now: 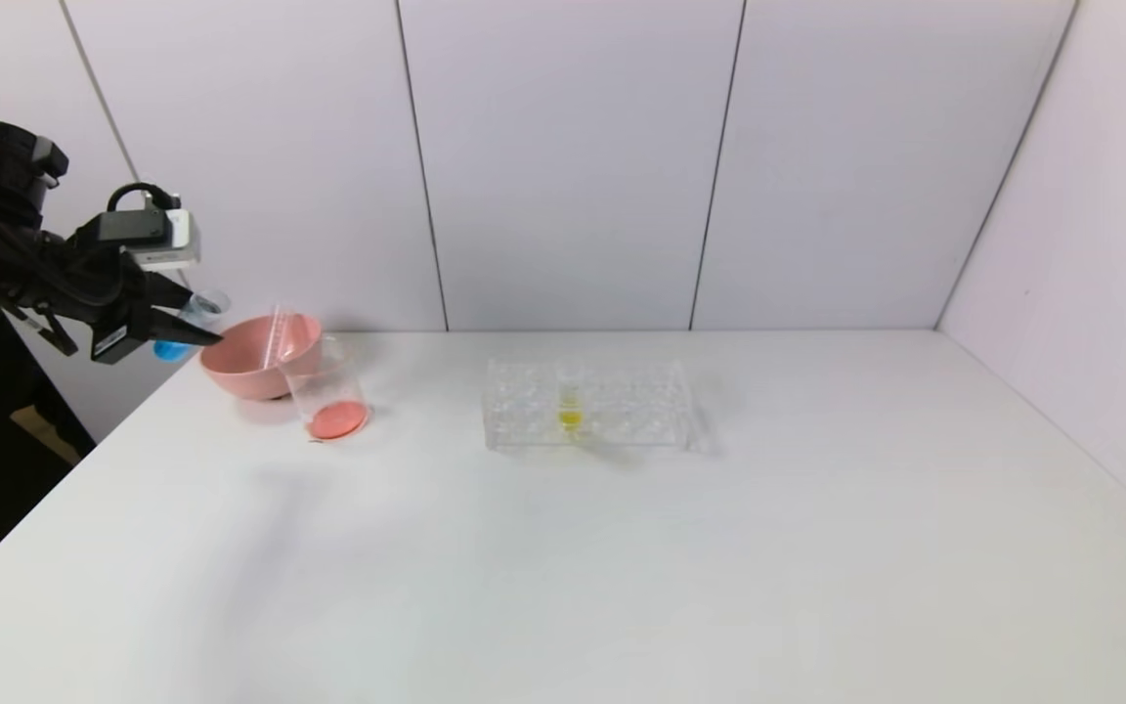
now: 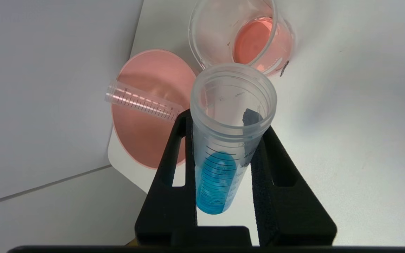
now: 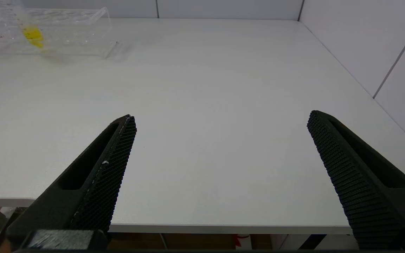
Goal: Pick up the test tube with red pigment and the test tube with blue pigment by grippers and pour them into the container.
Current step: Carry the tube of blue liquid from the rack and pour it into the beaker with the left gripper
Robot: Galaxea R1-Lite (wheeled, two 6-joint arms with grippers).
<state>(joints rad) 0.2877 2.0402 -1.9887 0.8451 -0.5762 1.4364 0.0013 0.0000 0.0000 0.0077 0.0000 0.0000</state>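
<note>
Just left gripper, blue tube clamped, beside table edge.

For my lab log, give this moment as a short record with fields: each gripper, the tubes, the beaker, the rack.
left gripper: shut on blue tube, held off the table's left edge near the bowl
right gripper: open, empty, low over the table's near edge
blue tube: liquid not yet poured
red tube: emptied, lying in bowl
beaker: holds red liquid, stands beside bowl
rack: one yellow tube
</note>
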